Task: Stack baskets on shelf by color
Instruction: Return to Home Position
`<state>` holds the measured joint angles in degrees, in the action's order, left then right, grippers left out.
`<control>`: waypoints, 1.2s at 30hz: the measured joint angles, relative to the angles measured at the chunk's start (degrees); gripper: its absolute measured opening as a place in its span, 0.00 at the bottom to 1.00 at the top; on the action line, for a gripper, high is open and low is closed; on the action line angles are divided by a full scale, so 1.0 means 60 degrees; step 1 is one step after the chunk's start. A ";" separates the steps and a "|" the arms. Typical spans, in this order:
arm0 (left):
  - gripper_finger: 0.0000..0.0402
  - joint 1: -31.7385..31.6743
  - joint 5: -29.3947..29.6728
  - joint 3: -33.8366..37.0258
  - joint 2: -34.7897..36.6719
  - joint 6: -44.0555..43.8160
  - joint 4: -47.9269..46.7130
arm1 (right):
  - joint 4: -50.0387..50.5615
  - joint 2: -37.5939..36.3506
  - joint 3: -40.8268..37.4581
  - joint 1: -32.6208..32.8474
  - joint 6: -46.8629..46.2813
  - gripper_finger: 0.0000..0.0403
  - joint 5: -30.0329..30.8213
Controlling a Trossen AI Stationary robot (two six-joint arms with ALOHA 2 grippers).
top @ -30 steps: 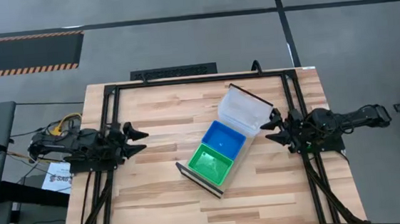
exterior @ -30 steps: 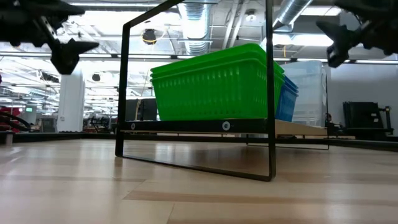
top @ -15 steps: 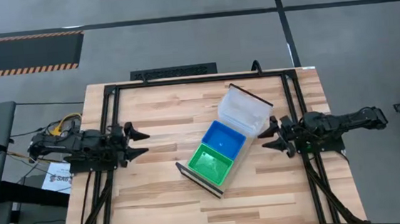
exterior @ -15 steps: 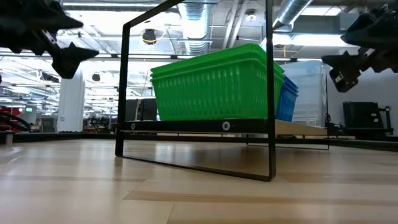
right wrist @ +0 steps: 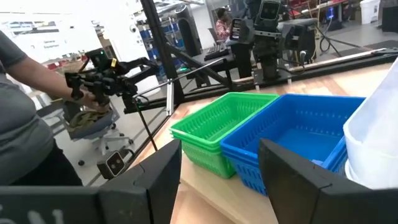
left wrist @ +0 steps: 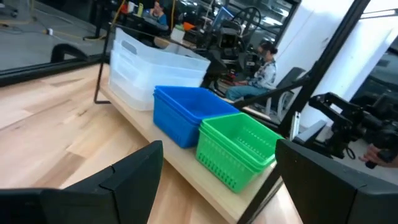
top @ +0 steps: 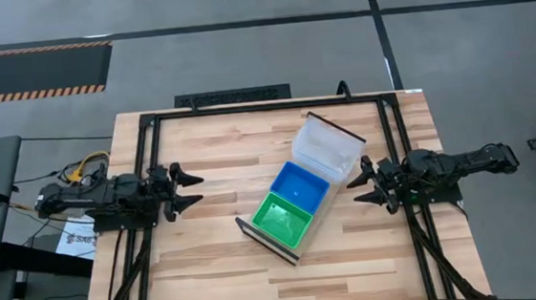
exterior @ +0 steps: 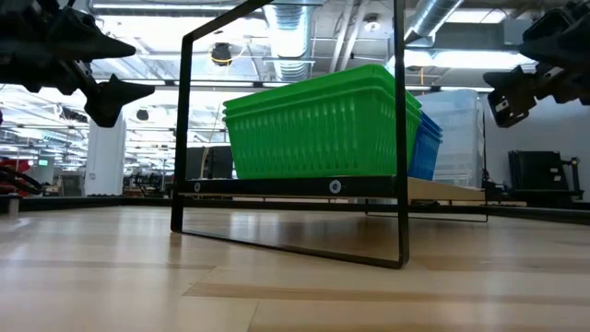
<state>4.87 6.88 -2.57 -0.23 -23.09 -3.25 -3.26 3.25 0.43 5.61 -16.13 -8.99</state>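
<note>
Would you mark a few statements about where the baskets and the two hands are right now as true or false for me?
1. The green baskets sit at one end of the shelf. True.
2. The blue baskets stand between the green baskets and the clear baskets. True.
3. The left hand grips a blue basket. False: it is open and empty, off to the side of the shelf.
4. One basket lies off the shelf. False: every basket in view is on the shelf.
5. The right hand is open and holds nothing. True.
</note>
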 joint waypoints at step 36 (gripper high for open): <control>0.74 -0.0100 -0.0008 0.0004 -0.0004 -0.0109 -0.0015 | 0.0178 0.0018 -0.0011 0.0004 0.0767 0.57 0.0004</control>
<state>4.27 6.83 -2.55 -0.25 -23.75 -3.33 -2.20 3.36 0.36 5.63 -11.53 -8.97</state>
